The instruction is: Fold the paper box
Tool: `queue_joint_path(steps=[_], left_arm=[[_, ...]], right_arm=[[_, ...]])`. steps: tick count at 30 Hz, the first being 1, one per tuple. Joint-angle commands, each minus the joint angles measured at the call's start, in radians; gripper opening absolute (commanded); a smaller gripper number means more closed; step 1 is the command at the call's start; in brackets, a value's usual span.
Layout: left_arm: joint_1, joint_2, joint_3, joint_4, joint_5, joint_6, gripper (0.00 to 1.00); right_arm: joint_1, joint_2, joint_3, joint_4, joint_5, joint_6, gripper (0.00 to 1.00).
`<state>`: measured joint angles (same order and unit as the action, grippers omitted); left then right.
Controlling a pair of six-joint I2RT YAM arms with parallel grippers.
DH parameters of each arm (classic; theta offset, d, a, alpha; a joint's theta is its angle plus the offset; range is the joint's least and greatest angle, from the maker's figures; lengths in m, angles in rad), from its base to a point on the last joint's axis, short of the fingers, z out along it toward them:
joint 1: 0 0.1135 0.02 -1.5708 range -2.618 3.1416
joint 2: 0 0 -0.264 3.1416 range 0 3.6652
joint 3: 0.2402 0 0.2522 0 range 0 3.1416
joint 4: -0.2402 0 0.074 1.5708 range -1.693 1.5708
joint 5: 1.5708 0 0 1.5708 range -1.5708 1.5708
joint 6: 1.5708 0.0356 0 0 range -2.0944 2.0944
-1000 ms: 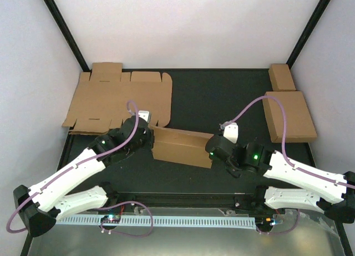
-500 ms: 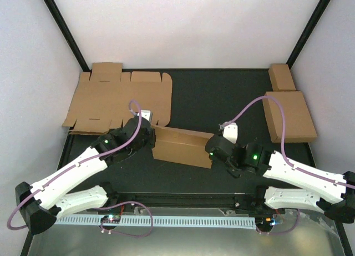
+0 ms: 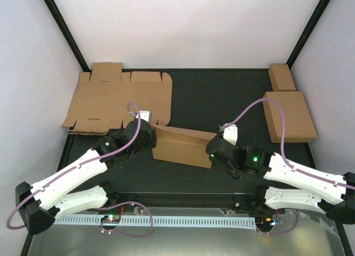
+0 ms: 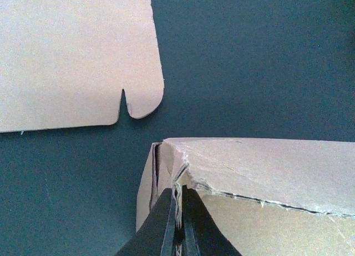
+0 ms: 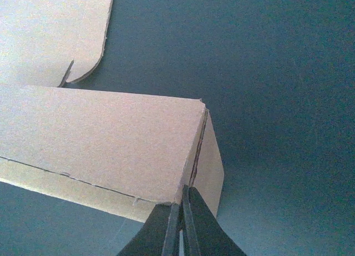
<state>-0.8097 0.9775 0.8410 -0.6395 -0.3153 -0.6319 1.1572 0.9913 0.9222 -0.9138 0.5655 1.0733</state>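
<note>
The paper box (image 3: 183, 145) is held up partly folded above the middle of the black mat, a long brown panel raised over its base. My left gripper (image 3: 152, 138) is shut on the box's left end. In the left wrist view a thin cardboard wall (image 4: 178, 196) is pinched between the left gripper's (image 4: 178, 220) dark fingers, under the torn-edged top panel (image 4: 266, 167). My right gripper (image 3: 212, 150) is shut on the right end. In the right wrist view its jaws (image 5: 180, 214) close on the corner where the top panel (image 5: 111, 139) meets the end flap (image 5: 211, 167).
A flat die-cut cardboard sheet (image 3: 119, 98) lies at the back left, its rounded tab showing in both wrist views (image 4: 66, 56) (image 5: 50, 34). A folded squarish box (image 3: 289, 116) and a small oblong box (image 3: 282, 76) sit at the right wall. Black frame posts rise at both back corners.
My left wrist has shifted slightly to the right along the box's left end. The box and my right arm have barely moved.
</note>
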Motion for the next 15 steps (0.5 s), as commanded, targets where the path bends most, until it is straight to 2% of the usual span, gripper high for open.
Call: queue_joint_path(steps=[1,7,15], left_arm=[[-0.005,0.029,-0.064,-0.231,0.048,-0.017,0.02],[-0.005,-0.004,-0.042,-0.135,0.165,-0.032,0.02],[-0.006,0.021,0.043,-0.226,0.115,-0.013,0.02]], right_arm=[[0.006,-0.006,-0.019,-0.126,-0.024,-0.024,0.02],[-0.007,-0.063,-0.021,-0.096,0.022,-0.133,0.02],[-0.054,-0.104,-0.032,-0.067,0.039,-0.234,0.02]])
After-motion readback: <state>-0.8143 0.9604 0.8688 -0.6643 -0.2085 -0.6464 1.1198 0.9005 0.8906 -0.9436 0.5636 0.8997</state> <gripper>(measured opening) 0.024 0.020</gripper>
